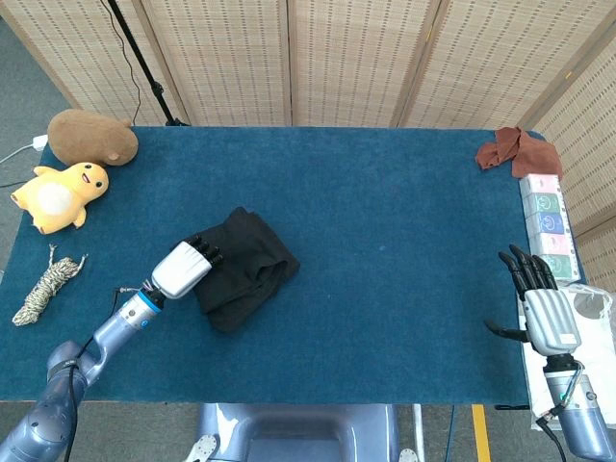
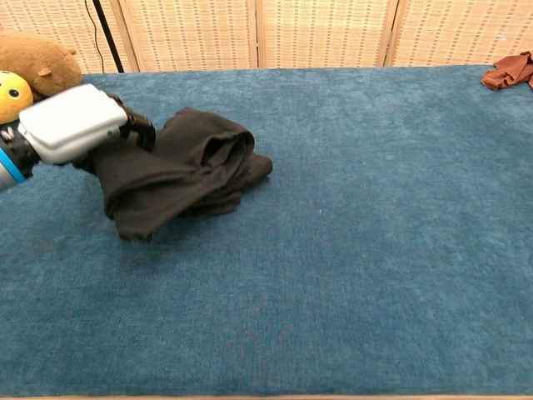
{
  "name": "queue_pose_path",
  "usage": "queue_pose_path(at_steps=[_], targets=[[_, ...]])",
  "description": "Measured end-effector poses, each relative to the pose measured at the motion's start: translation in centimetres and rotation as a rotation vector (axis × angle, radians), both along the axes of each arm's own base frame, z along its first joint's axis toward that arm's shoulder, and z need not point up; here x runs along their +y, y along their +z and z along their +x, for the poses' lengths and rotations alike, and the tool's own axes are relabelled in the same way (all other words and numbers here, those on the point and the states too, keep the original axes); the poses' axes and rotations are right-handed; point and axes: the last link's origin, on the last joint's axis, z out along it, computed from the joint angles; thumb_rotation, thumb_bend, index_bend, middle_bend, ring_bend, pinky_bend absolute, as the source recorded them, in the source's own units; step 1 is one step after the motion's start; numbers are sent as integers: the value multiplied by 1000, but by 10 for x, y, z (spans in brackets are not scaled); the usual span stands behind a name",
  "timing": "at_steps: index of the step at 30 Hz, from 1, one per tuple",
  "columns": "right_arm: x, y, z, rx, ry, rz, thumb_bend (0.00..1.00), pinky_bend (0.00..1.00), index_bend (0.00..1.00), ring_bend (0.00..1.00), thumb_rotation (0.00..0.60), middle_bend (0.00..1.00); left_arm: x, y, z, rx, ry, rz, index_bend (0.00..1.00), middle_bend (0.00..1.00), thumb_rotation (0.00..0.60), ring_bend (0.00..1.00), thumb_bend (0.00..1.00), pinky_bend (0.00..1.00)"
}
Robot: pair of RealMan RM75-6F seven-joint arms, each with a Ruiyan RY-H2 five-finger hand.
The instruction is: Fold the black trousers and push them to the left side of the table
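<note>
Trousers (image 1: 241,268), black and folded into a bunched bundle, sit on the left half of the blue bench (image 1: 404,241), and the left hand (image 1: 181,269) is right on them. Its fingers (image 2: 137,127) are curled down into the bundle's left edge, gripping the cloth there; the white back of the hand faces up, and in the chest view the near part of the fabric hangs from that grip in a loose fold. Over on the far right, the right hand (image 1: 542,306) hovers at the bench's edge, palm down, dark fingers spread apart and holding nothing. Up in the left corner sit a brown plush toy (image 1: 91,137) and, just in front of it, a yellow duck toy (image 1: 60,195). A coil of rope (image 1: 46,286) lies near the left edge, well apart from the trousers. A rust-coloured cloth (image 1: 507,149) is crumpled at the far right corner, with a pastel box (image 1: 549,226) just beside it along the right edge.
</note>
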Motion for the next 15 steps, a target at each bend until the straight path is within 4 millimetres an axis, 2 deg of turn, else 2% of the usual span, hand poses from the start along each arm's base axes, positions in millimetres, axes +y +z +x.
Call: queue_pose_path(at_steps=[8,15], targets=[[2,0,3,-3,12,0,0,0,0,0,600,0,34,48,11,-24,-20,158,730,616,600,578,956,453],[2,1,3,-7,15,-1,0,0,0,0,600,0,52,91,0,28,10,267,733,617,600,579,958,453]])
